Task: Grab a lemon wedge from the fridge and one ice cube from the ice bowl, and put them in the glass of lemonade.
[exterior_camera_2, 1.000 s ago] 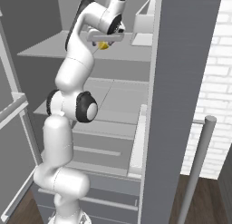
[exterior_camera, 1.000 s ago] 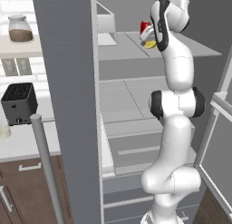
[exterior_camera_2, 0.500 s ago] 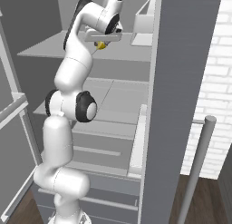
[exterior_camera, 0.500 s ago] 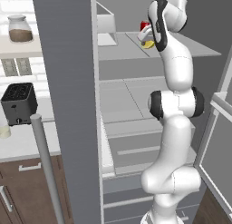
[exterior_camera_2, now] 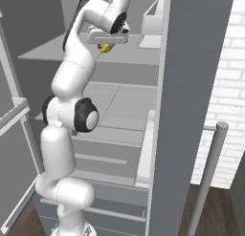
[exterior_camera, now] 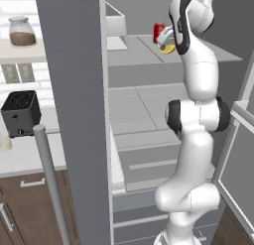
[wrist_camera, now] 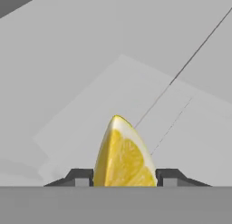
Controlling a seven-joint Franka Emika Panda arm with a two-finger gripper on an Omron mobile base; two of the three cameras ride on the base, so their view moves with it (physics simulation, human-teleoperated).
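We see the claw (wrist_camera: 124,178) clamped on the lemon wedge (wrist_camera: 123,155), fingertips pressed to both its sides, above the fridge's (exterior_camera: 74,90) upper shelf (exterior_camera: 134,53) near the front edge. A red item (exterior_camera: 158,30) stands just beside. To do this well, we judge the arm should lift slightly, then back straight out between the doors without loosening.

Matt grey fridge (exterior_camera: 74,115), glossy juicy lemon wedge (wrist_camera: 123,157)
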